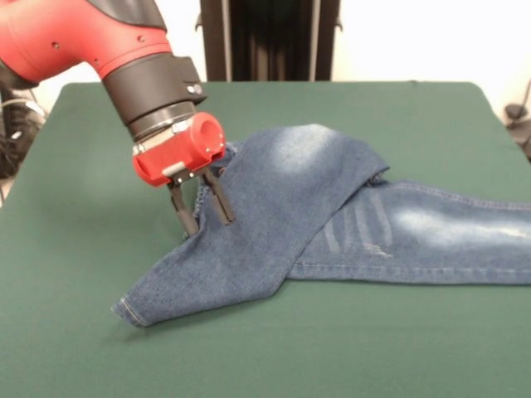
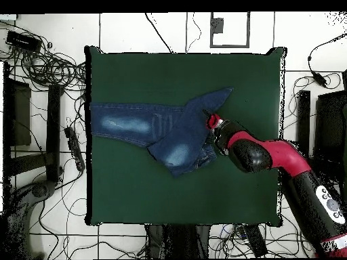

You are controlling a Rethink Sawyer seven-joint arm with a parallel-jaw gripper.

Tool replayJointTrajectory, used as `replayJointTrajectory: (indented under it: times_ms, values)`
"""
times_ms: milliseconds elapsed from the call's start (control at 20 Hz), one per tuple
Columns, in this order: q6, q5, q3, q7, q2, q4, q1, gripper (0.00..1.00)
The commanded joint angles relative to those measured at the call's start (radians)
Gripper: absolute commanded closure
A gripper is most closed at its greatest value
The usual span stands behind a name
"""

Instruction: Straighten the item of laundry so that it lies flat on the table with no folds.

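The item of laundry (image 1: 332,207), a small pair of blue jeans with pale faded patches, lies on the green table (image 1: 75,265). One leg is folded across the other and points to the front left. The other leg runs off the picture's right edge. My gripper (image 1: 207,222) hangs at the folded leg's left edge, its two black fingers (image 1: 184,215) spread apart with the tips at the cloth. From overhead, the jeans (image 2: 146,128) stretch toward the left of the table (image 2: 135,196), and the gripper (image 2: 211,122) sits at their right end, over the folded leg.
Wide green cloth lies bare in front of and to the left of the jeans in the front view. A dark stand (image 1: 270,37) rises behind the table. Cables (image 2: 47,68) and dark boxes (image 2: 17,112) lie on the floor around the table.
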Motion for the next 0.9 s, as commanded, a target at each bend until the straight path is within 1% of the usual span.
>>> replayJointTrajectory:
  times_ms: [50,350,600,750,900]
  values:
    - [0.107,-0.010,0.047,-0.419,0.046,-0.098,0.024,0.00]
    - [0.126,-0.013,0.044,-0.411,0.031,-0.108,0.028,0.00]
    - [0.119,-0.033,0.003,-0.385,-0.007,-0.116,0.039,0.00]
    - [0.126,-0.039,-0.009,-0.410,-0.010,-0.125,0.033,0.00]
    - [0.123,-0.038,-0.006,-0.437,0.005,-0.140,0.028,0.00]
